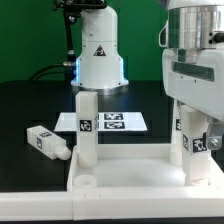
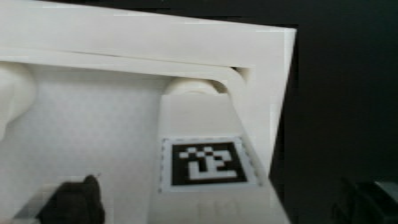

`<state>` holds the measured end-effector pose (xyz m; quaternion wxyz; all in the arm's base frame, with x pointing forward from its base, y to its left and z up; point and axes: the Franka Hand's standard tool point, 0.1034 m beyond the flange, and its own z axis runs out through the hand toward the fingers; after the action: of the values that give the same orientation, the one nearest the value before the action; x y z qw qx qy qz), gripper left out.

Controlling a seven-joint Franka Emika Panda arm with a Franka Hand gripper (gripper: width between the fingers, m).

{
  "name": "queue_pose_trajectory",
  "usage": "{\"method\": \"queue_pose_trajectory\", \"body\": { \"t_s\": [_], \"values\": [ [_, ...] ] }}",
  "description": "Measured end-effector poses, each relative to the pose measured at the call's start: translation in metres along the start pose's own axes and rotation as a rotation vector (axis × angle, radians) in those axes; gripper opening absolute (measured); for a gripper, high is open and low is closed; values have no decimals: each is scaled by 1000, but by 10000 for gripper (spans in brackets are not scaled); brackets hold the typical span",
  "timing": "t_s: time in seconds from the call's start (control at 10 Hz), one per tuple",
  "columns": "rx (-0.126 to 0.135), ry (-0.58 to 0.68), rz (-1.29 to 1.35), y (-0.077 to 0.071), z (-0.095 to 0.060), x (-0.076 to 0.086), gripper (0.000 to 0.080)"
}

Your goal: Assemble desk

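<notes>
The desk panel (image 1: 130, 178) lies flat at the front, rim up. One white leg (image 1: 87, 125) stands upright in its corner on the exterior view's left. A second leg (image 1: 193, 142) stands in the corner on the exterior view's right. In the wrist view this leg (image 2: 210, 120) carries a black-and-white tag and meets the panel's corner (image 2: 214, 60). My gripper (image 1: 194, 128) is down over this leg. Its dark fingertips (image 2: 75, 200) sit on either side of the leg with a wide gap between them, so it is open. A third leg (image 1: 47, 142) lies loose on the table.
The marker board (image 1: 112, 122) lies on the black table behind the panel. The robot base (image 1: 98, 55) stands at the back. A green wall is behind it.
</notes>
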<state>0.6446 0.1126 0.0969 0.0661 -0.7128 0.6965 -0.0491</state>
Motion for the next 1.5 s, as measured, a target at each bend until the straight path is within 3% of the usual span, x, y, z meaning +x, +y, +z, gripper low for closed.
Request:
{"method": "queue_pose_trajectory", "body": {
  "t_s": [0.3,0.5,0.8,1.1,1.3,1.5],
  "values": [
    [43,-9,-415,-10,-26,-1,649],
    [59,9,-672,-11,-25,5,649],
    [55,17,-895,-11,-24,7,649],
    [38,36,-1437,-9,-22,14,649],
    [35,34,-1417,-8,-21,16,649],
    [35,34,-1399,-8,-21,17,385]
  ]
}}
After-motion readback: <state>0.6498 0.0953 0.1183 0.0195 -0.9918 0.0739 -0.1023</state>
